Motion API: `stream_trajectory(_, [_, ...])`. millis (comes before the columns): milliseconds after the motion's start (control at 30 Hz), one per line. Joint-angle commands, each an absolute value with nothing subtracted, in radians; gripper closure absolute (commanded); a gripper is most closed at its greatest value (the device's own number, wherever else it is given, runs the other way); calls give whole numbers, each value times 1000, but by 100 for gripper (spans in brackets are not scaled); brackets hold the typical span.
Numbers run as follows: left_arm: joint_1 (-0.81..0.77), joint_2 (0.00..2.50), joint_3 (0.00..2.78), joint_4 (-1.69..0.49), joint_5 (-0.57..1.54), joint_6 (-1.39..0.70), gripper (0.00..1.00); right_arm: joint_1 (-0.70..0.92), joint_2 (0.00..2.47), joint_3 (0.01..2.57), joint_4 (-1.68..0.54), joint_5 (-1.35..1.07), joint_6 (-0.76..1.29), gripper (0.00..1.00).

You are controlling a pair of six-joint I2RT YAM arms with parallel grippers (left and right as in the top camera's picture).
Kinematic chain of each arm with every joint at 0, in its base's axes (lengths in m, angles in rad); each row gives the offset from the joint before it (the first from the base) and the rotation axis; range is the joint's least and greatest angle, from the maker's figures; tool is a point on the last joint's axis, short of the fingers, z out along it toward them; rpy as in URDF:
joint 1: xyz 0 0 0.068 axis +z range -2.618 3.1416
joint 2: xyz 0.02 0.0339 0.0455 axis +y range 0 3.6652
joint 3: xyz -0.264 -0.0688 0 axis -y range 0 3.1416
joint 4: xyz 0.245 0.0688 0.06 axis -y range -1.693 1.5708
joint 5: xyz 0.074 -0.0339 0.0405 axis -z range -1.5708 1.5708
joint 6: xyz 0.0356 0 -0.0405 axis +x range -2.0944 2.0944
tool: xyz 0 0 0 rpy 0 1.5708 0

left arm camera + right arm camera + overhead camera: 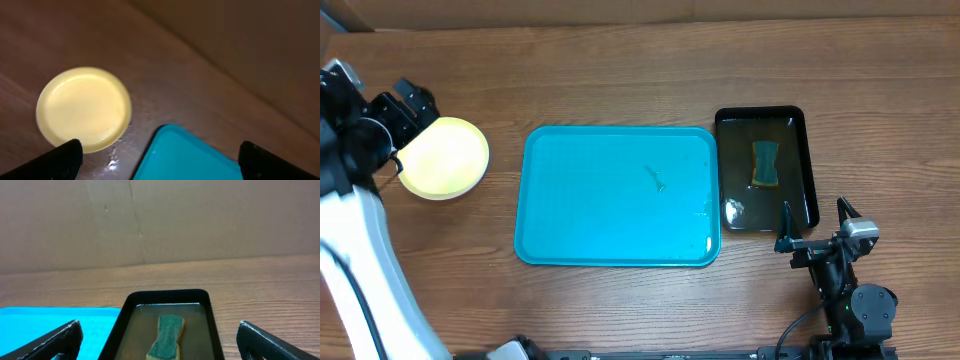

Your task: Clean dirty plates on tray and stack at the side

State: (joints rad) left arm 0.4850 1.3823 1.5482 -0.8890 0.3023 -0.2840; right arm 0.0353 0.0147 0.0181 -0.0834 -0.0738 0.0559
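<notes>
Wood-grained and brown, spreading edge to edge as a table (620,80). Lying flat at its middle as a large turquoise-blue rectangular plastic tray (618,195) with rounded corners and a low rim, bearing a small dark mark right of its centre. Sitting off that tray, near the table's left edge and apart from the tray's left rim, as a round shallow pale yellow-green plate (443,158), showing a smooth glossy face to the left wrist camera and hiding whether other plates are lying beneath it. Hanging by the plate's far-left rim as the black left gripper (408,108), spreading its fingers (65,159) wide and gripping nothing, framing the plate's near rim and a corner of the tray between them. Standing just beside the tray's right rim, toward the table's right edge, as a smaller, deeper black rectangular tray (760,111), holding shallow brownish liquid (790,195) and a green-and-yellow sponge (765,163) pinched at the waist. Hovering near the table's front edge, just in front of that black tray, as the right gripper (815,225), parting its fingers (57,341) fully and clutching nothing, looking over the sponge toward a tan cardboard wall (160,225) along the table's far edge.
</notes>
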Motion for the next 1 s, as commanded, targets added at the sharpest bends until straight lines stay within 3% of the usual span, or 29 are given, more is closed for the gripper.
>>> stream_trajectory(0, [414, 1256, 1556, -889, 303, -265, 0, 41, 3, 8, -78, -64, 60, 0])
stream_trajectory(367, [153, 939, 1532, -890, 303, -265, 0, 41, 3, 8, -78, -64, 60, 0])
stream_trajectory(967, [142, 422, 877, -921, 262, -265, 0, 41, 3, 8, -78, -64, 60, 0])
